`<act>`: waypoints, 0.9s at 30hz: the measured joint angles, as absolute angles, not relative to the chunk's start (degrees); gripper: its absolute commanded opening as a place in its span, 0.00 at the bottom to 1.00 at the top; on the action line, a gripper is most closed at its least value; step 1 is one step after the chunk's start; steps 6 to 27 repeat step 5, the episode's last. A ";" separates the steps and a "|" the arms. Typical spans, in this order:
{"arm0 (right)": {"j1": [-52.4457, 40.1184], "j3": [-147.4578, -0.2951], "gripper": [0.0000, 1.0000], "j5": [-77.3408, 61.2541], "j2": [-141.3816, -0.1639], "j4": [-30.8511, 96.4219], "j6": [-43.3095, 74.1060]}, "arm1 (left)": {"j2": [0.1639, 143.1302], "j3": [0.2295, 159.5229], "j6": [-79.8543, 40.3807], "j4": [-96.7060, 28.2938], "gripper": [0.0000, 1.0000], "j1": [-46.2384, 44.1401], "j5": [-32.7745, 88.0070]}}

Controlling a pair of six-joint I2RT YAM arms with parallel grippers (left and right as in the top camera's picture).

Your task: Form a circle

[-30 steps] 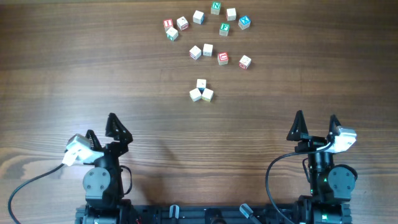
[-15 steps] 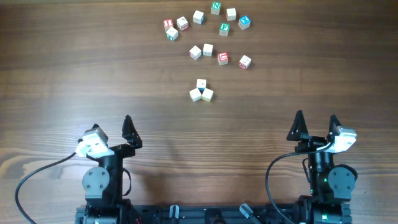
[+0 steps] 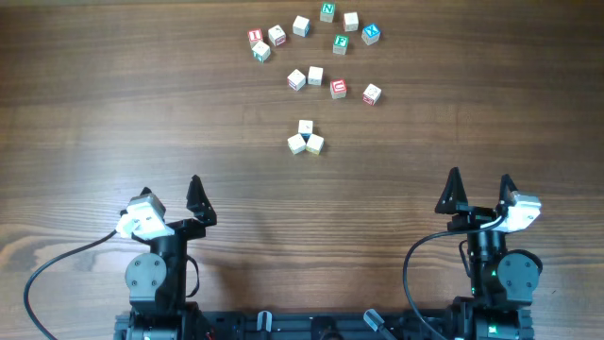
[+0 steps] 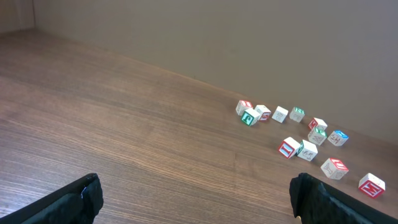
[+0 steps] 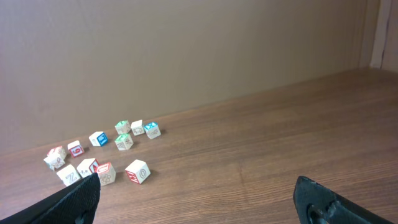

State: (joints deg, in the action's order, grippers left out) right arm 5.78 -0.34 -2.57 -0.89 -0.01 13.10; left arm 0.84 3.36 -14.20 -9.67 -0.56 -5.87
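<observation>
Scattered loose near the far edge of the brown wooden surface (image 3: 113, 104): small pale wooden alphabet cubes (image 3: 315, 76). Left end effector (image 3: 170, 200) and right end effector (image 3: 479, 191) spread wide, empty, at the near edge.

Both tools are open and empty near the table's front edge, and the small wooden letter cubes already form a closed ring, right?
Not quite. The small pale wooden letter cubes lie in loose scattered clusters, no ring, as the overhead view shows. The left tool and right tool are open and empty.
</observation>
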 measured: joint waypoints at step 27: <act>5.78 -0.34 1.00 -2.59 -0.89 0.01 13.10 | 0.84 3.38 -14.20 -9.65 1.00 -0.56 -5.87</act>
